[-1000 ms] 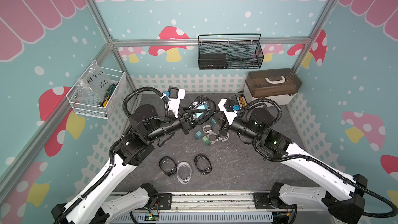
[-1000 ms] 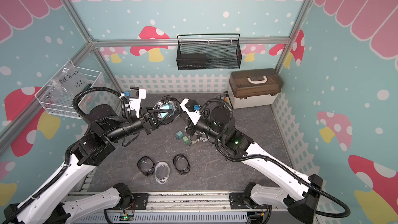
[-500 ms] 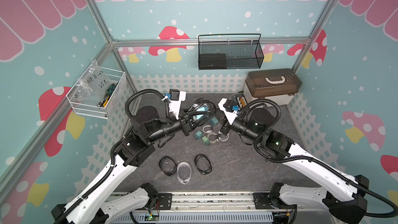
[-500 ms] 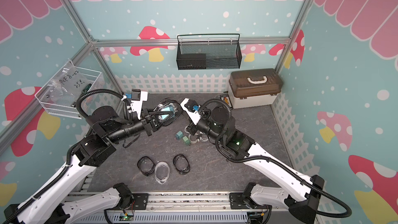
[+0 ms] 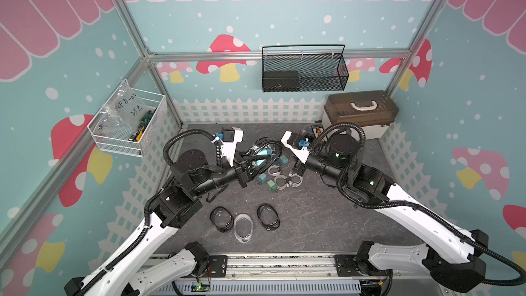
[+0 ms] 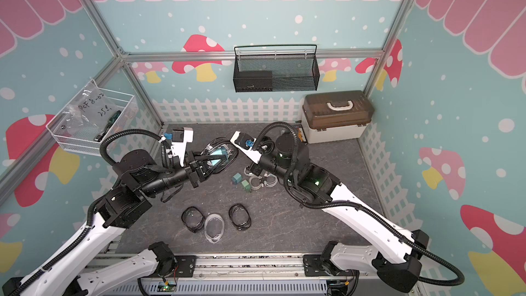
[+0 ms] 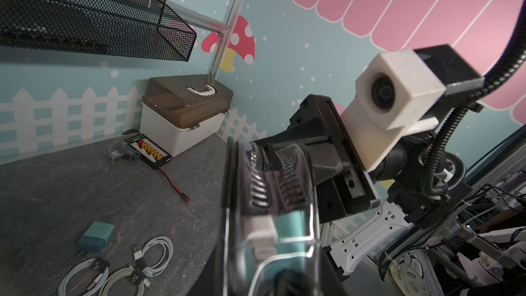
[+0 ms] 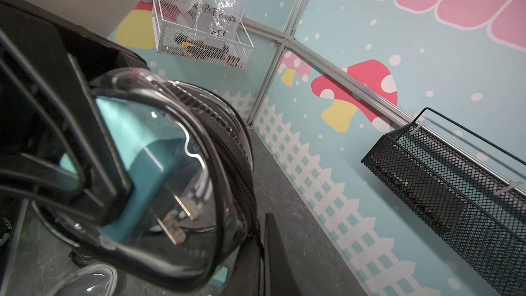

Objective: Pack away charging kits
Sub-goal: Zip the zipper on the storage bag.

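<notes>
My left gripper [image 5: 252, 163] is shut on a black-rimmed pouch [image 5: 263, 153] and holds it above the table. A teal charger [image 8: 148, 163] shows through the pouch's clear window. My right gripper [image 5: 297, 168] is shut just beside the pouch. A thin dark strand from the pouch rim reaches its fingers [image 8: 273, 257]; I cannot tell if it is pinched. Loose teal chargers [image 5: 261, 179] and coiled white cables [image 5: 284, 180] lie on the table below. Two black-rimmed pouches [image 5: 220, 219] and a clear one [image 5: 243, 227] lie near the front.
A beige box with a brown lid [image 5: 360, 115] stands at the back right. A black board with orange connectors [image 7: 148, 150] lies beside it. A black mesh basket [image 5: 303, 72] hangs on the back wall, a white wire basket [image 5: 128, 126] on the left wall.
My left gripper has sunk a little with the pouch in it. The right arm has moved a little and turned its gripper.
</notes>
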`<state>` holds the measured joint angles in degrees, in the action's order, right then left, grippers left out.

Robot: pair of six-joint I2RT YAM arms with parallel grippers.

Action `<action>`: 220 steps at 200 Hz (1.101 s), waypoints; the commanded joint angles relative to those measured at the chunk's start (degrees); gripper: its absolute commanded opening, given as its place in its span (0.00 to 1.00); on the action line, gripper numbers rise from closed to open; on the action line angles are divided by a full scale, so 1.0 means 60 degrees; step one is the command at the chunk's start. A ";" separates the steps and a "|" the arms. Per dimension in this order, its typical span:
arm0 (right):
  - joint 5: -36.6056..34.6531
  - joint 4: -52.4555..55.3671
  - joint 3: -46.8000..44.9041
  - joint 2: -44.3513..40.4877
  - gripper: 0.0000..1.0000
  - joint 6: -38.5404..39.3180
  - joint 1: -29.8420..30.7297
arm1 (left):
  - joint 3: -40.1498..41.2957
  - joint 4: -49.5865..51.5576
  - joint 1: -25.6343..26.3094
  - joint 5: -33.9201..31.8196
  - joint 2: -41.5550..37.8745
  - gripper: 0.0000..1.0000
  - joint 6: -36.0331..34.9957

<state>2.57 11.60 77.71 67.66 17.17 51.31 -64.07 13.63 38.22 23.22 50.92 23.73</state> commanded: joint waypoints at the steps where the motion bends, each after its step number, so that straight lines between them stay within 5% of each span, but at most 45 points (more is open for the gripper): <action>1: -0.0747 -0.1819 -0.0103 -0.0476 0.00 0.1589 -0.0396 | 0.0338 0.1596 -0.0053 -0.0320 -0.0155 0.00 -0.0274; 112: 0.1810 -0.3995 -0.2623 -0.0820 0.00 0.6881 -0.1692 | 0.0210 0.2836 -0.0033 -0.1732 0.0648 0.00 -0.1013; 220: 0.2357 -0.4090 -0.1529 0.0440 0.00 0.6618 -0.2369 | 0.0288 0.2960 0.0266 -0.2282 0.2097 0.00 -0.1478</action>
<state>16.51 -4.19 63.24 71.18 56.42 38.37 -63.68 21.30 39.24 12.45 60.42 16.64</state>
